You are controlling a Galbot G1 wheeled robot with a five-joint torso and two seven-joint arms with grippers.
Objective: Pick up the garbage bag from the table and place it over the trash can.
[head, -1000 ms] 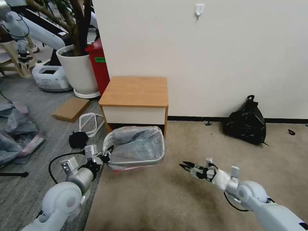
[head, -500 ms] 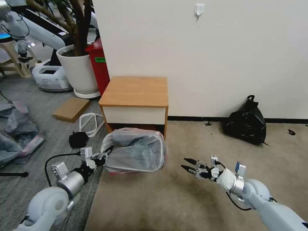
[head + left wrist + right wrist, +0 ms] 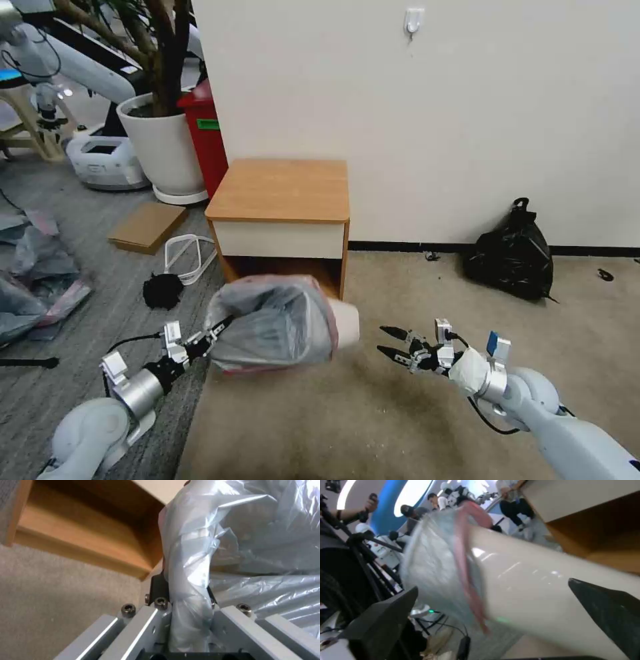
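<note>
Head view shows the thin grey plastic garbage bag [image 3: 267, 323] with its pink rim pulled over the small cream-white plastic trash can [image 3: 345, 322], which is tipped sideways at middle frame, below the little brown wooden table [image 3: 280, 190]. The left gripper [image 3: 212, 331] pinches the bag's edge. At lower right, the right gripper [image 3: 389, 341] waits, fingers apart.

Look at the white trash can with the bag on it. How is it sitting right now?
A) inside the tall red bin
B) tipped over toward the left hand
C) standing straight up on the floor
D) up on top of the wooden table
B: the trash can leans over sideways while the left hand pinches the garbage bag stretched over its rim.
</note>
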